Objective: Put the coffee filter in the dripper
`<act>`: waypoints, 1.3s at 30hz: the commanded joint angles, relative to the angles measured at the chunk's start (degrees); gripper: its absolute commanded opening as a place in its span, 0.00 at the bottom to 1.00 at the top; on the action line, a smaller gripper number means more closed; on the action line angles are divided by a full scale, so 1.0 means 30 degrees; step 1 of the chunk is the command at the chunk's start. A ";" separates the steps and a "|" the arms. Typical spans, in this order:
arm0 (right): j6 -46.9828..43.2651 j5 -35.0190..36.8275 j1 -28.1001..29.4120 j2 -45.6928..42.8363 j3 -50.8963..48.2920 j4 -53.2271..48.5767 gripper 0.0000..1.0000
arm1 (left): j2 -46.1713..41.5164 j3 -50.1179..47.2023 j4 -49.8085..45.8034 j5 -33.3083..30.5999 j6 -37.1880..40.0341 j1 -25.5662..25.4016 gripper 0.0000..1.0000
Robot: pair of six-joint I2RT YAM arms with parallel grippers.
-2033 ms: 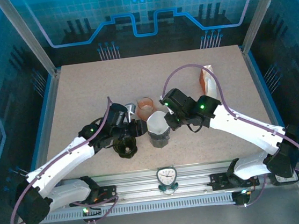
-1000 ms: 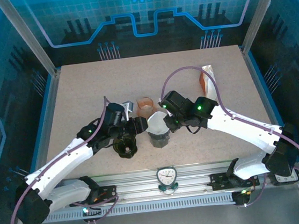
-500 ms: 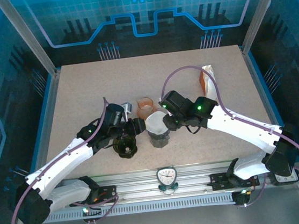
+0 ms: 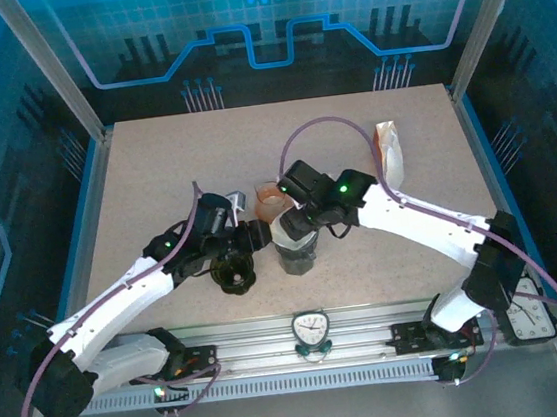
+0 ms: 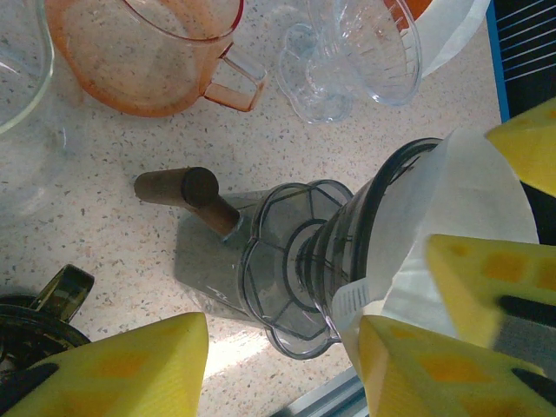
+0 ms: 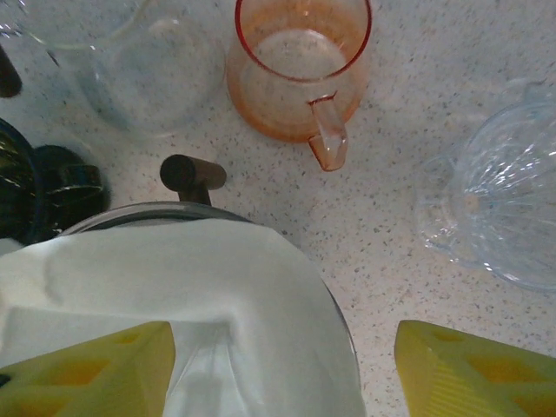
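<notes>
left gripper [image 5: 278, 369]: bottom edge of the left wrist view; yellow pads spread, straddling the foot of the dripper with no clamp visible; posture unchanged over the last second.
dark green cup [image 4: 233, 272]: lower centre-left of the overhead view, just beside the left gripper.
dripper [image 5: 300, 261]: smoky grey, centre of the overhead view; wooden handle [image 5: 178, 187] points to the upper left of the left wrist view.
coffee filter [image 6: 217, 295]: white paper, lower centre of the right wrist view, lying inside the dripper's dark rim, creased and standing proud on one side.
right gripper [image 6: 282, 373]: pads in the bottom corners of its own view, far apart on either side of the filter, not pinching it.
change: a second ago the right jaws were closed on the paper; they have since spread, and the arm has swung across the dripper's mouth.
meaning: filter released into the cone; placement judged essentially done, seating uneven; a careful withdrawal would avoid dragging the paper.
orange cup [image 6: 300, 69]: top centre, beyond the dripper, apart from it.
filter bag [image 4: 390, 150]: upper right of the overhead view, well apart.
</notes>
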 commanded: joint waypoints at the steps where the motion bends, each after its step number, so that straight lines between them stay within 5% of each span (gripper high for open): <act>1: -0.0221 -0.0324 -0.0281 0.0165 -0.0231 0.0081 0.69 | -0.0173 -0.0341 -0.0014 0.0169 -0.0249 0.0162 0.50; 24: -0.0002 -0.0518 -0.0374 0.1572 -0.2081 0.1342 0.69 | -0.0438 -0.0533 0.0513 0.0433 -0.0645 0.0180 0.51; 39: 0.0055 -0.0297 -0.0312 0.1617 -0.2248 0.1465 0.69 | -0.0104 -0.0222 0.2718 0.1683 -0.0920 0.0367 0.73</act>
